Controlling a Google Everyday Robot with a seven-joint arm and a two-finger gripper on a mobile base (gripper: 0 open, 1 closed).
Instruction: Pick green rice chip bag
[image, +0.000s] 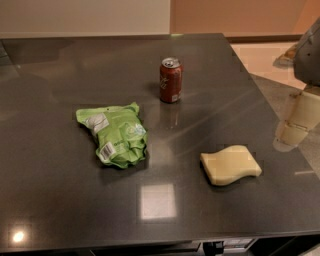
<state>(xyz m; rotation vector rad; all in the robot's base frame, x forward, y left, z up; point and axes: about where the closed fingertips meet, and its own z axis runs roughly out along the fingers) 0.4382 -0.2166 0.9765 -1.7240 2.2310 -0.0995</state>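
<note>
The green rice chip bag (116, 136) lies crumpled and flat on the dark table (60, 75), left of centre, with the red soda can (170, 80) standing upright behind it to the right and a pale yellow block (231, 164) well apart on its right. My gripper (294, 127) hangs at the right edge of the view, beyond the block and far from the bag; it has no hold on the bag, and it is fully open. I judge the reach has hardly begun: next I must swing across over the block, come down above the bag's bulging middle, and close on a fold of foil.
</note>
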